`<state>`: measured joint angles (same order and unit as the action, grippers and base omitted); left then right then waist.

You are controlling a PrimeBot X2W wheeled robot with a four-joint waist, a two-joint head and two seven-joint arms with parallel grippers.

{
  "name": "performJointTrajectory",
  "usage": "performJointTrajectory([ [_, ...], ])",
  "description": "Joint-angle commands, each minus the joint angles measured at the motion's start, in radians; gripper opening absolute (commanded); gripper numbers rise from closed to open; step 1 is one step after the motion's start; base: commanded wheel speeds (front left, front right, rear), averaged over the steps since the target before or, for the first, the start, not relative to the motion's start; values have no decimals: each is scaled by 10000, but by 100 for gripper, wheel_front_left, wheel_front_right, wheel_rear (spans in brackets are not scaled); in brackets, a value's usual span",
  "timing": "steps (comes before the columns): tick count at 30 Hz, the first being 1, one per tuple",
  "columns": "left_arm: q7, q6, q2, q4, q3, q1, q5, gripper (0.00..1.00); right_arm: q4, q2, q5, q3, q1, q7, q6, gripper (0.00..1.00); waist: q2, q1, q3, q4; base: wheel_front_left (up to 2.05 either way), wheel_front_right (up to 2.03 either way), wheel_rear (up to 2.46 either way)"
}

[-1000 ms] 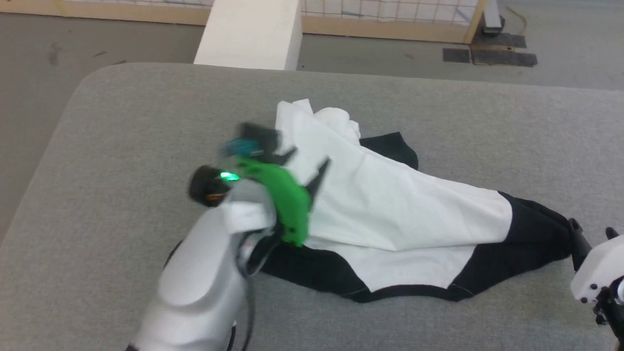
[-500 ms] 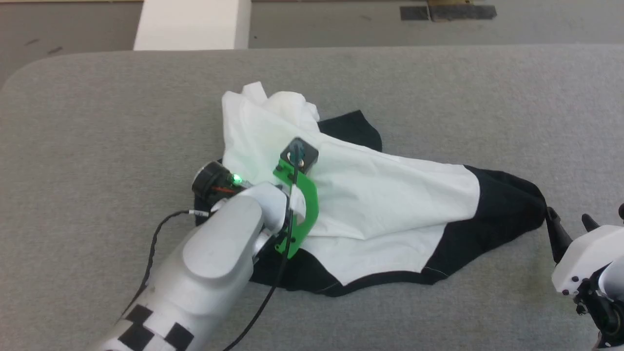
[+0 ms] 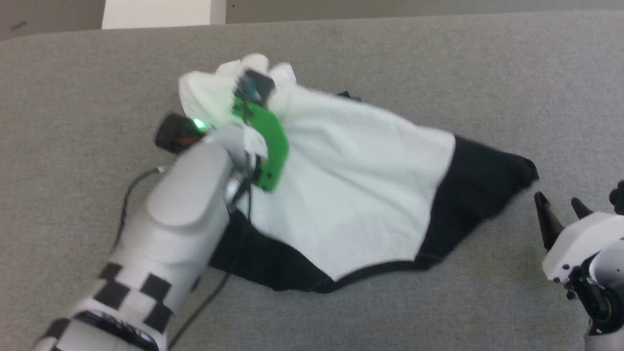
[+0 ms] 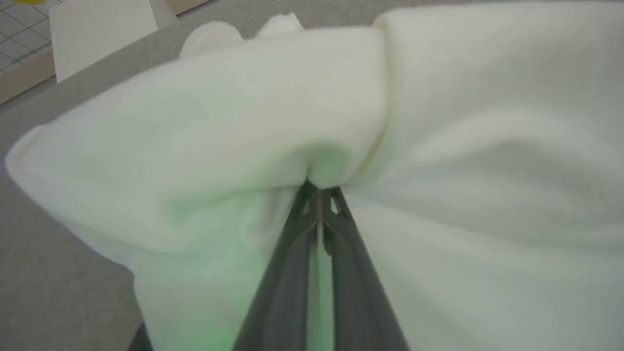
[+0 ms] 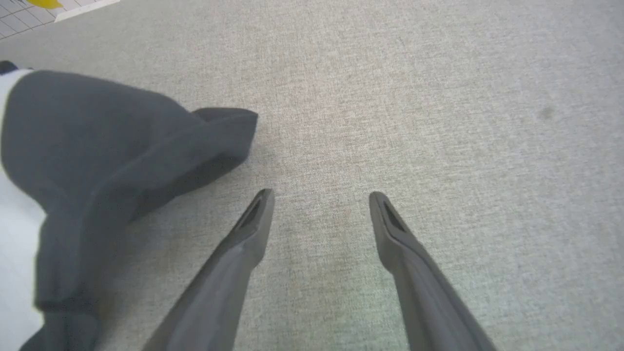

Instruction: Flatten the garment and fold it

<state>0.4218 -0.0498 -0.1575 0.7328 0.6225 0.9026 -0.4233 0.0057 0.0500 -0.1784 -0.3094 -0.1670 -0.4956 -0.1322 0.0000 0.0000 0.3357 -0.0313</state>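
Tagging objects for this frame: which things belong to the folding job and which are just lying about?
In the job: garment, crumpled, not yet flat; left gripper, shut on its white cloth; right gripper, open beside the black sleeve, touching nothing.
Just there: grey table under it all; white block beyond the table's far edge.

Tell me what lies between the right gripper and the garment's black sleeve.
Bare grey tabletop; the right wrist view shows the right gripper apart from the sleeve.
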Motion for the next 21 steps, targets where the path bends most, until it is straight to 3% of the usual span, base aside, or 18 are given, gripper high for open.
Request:
performJointTrajectory([
  [1,-295,162,-102,181,-204,629,-62,0,8,3,3,108,-219,89,15,100,0,0,298,-227,0,0,0],
  [8,-984,368,-221,965,-664,1965,-161,0,34,3,39,283,-358,201,15,100,0,0,682,-518,0,0,0],
  [12,-990,207,-82,1336,-719,2000,-383,3,57,3,68,282,-333,217,15,100,0,0,670,-496,0,0,0],
  [13,-1047,138,-21,1398,-750,1963,-470,30,55,3,86,266,-315,221,15,100,0,0,634,-443,0,0,0],
  [14,-1171,69,49,1459,-789,1908,-566,100,58,3,94,253,-289,220,15,100,0,0,566,-372,0,0,0],
  [21,-2837,-354,268,1053,-1768,1138,-1796,100,134,3,58,193,0,215,15,100,0,0,-420,354,0,0,0],
])
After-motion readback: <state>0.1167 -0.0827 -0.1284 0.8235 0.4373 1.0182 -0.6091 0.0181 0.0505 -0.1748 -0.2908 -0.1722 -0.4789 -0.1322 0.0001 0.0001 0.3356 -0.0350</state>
